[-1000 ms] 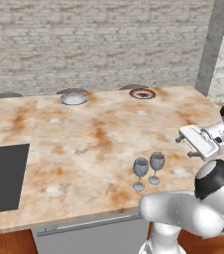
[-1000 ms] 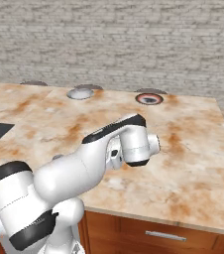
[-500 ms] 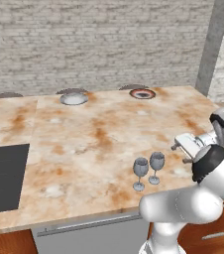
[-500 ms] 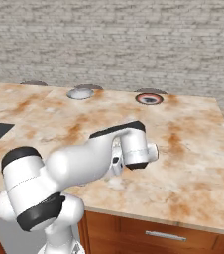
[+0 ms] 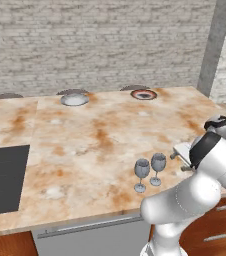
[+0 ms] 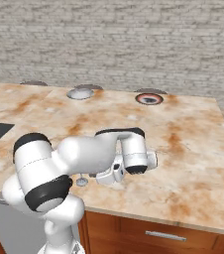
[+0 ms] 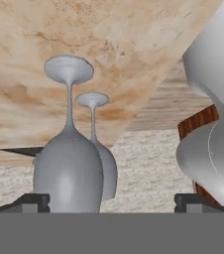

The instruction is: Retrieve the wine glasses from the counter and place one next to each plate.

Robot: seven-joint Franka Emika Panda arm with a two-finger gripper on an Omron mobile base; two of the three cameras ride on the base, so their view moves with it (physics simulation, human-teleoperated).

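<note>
Two glasses (image 5: 150,171) upright side by side on counter (image 5: 100,135); gripper (image 7: 112,201) wide, empty, just beside them.

A black stove top (image 5: 2,177) lies flat, far to the left of the claw (image 5: 180,162). A grey brick wall (image 5: 100,45) stands far beyond the claw. Brown wood drawers (image 6: 153,232) sit below it.

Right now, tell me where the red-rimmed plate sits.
Red-rimmed plate sits at the counter's far edge, right of the pale plate.
</note>
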